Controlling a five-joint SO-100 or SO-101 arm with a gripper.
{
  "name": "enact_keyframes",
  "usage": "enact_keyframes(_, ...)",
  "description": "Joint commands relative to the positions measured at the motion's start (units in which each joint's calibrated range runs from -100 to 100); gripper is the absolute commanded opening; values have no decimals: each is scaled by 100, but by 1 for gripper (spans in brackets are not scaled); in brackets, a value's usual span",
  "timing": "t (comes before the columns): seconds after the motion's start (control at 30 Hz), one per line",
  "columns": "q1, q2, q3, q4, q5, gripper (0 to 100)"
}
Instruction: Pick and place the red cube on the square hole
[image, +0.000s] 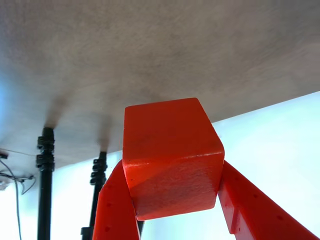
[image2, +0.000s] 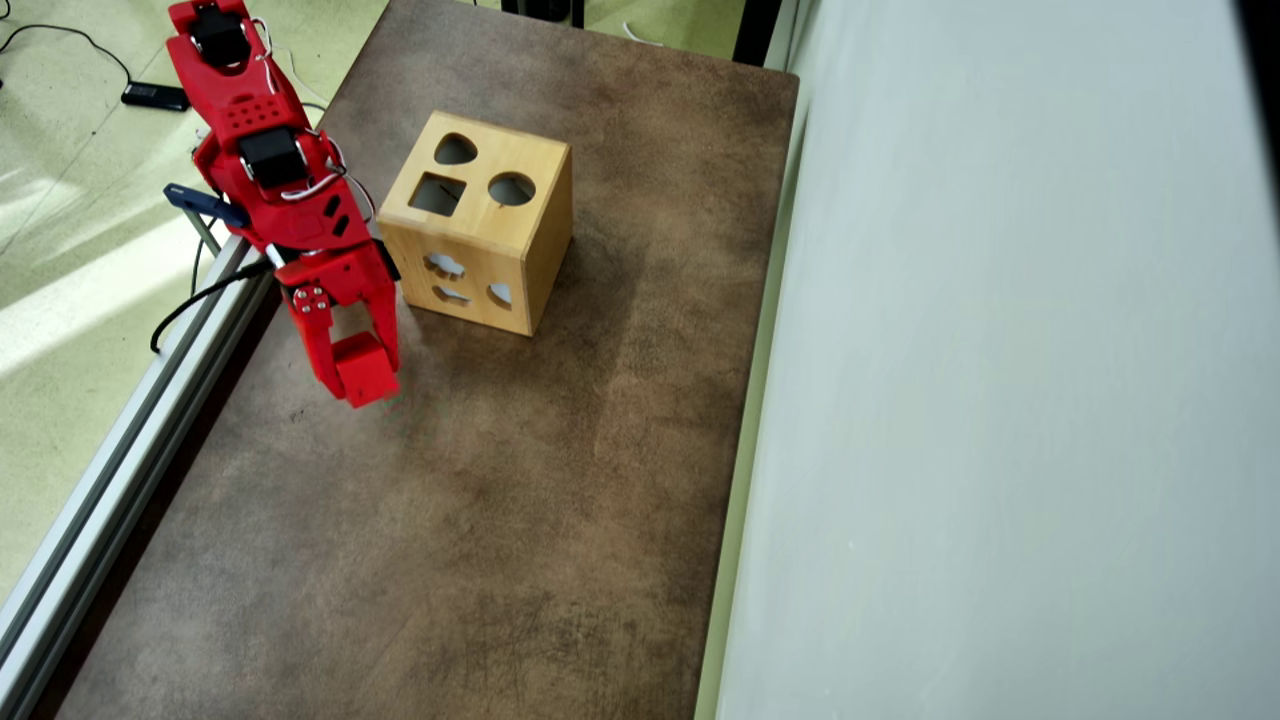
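**Cube in grip, beside the box**

One gripper (image2: 362, 385) clamped on the one red cube (image: 172, 157), fingers (image: 116, 210) on both sides. One wooden box (image2: 480, 225) just right of it in overhead view; top has three holes, one square hole (image2: 437, 194). Box on brown table (image2: 520, 500), cube held above it.

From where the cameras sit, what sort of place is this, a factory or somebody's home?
Probably a small lab or hobby workbench. A brown table stands on a pale green floor with loose cables, and a red gripper holds a red cube beside a wooden shape-sorter box.
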Motion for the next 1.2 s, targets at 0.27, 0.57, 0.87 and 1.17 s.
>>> enact_keyframes(0.27, -1035, -1495, -216, 1365, -24, 2)
enact_keyframes(0.57, -1630, -1783, -198, 2105, -29, 2)
enact_keyframes(0.87, -2276, -1707, -127, 2265, -34, 2)
enact_keyframes(1.17, -2759, -1707, -118, 2531, -34, 2)
